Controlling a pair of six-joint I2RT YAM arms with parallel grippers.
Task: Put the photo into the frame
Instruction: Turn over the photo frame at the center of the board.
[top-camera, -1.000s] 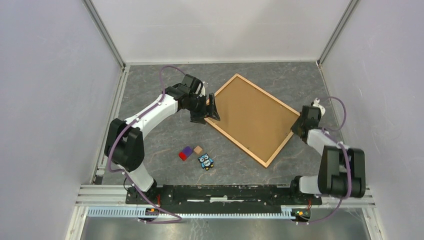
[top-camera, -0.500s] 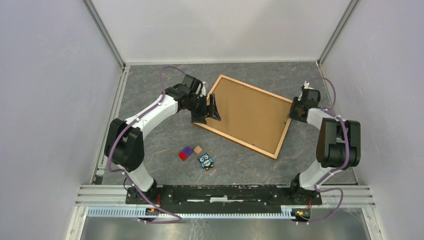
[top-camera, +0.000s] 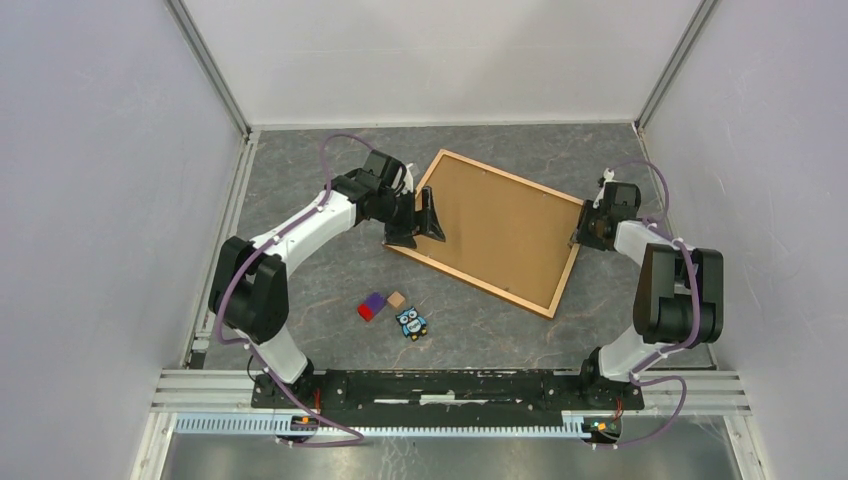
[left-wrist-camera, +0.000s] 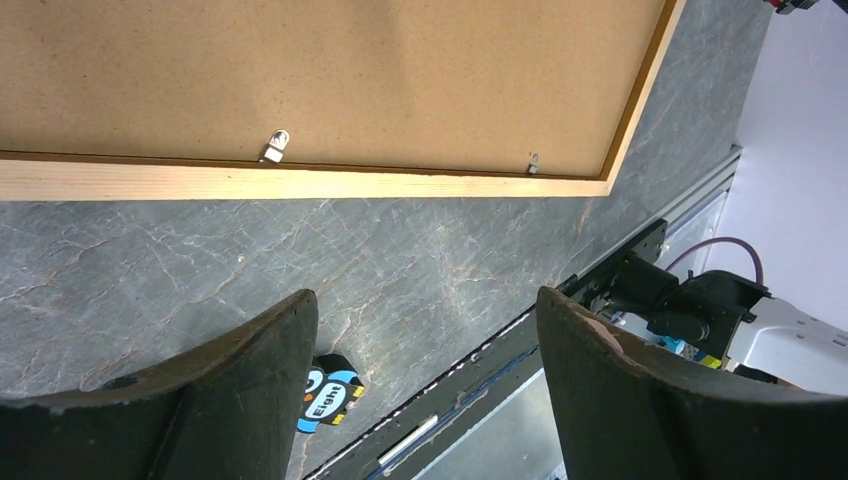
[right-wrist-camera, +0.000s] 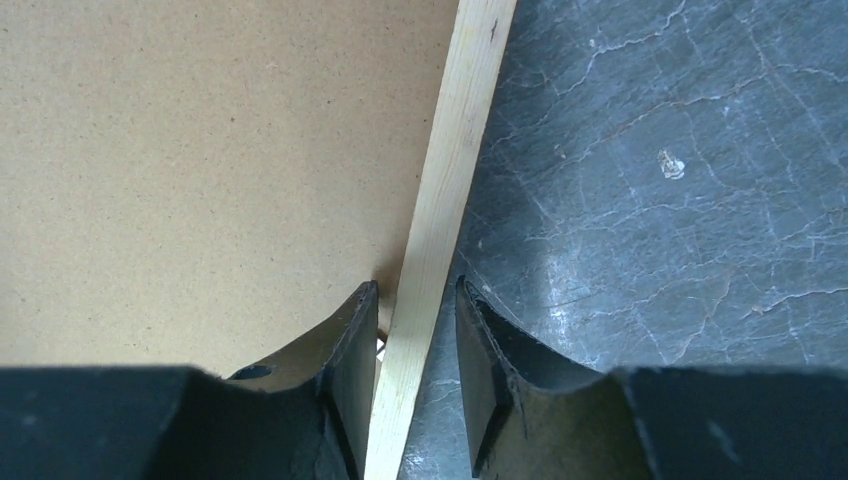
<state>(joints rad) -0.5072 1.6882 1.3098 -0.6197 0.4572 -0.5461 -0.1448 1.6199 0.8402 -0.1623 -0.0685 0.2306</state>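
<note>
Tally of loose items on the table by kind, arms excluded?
frame, with brown backing board set in it: 1
small blocks: 2 (red-purple block, tan block)
owl figure: 1
Total: 4

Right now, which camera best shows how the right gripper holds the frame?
The right wrist view: the right gripper sits close up, one finger on each side of the frame's pale wood edge. The top view shows it small at the frame's right side, contact hidden. The left wrist view shows only another frame edge.
</note>
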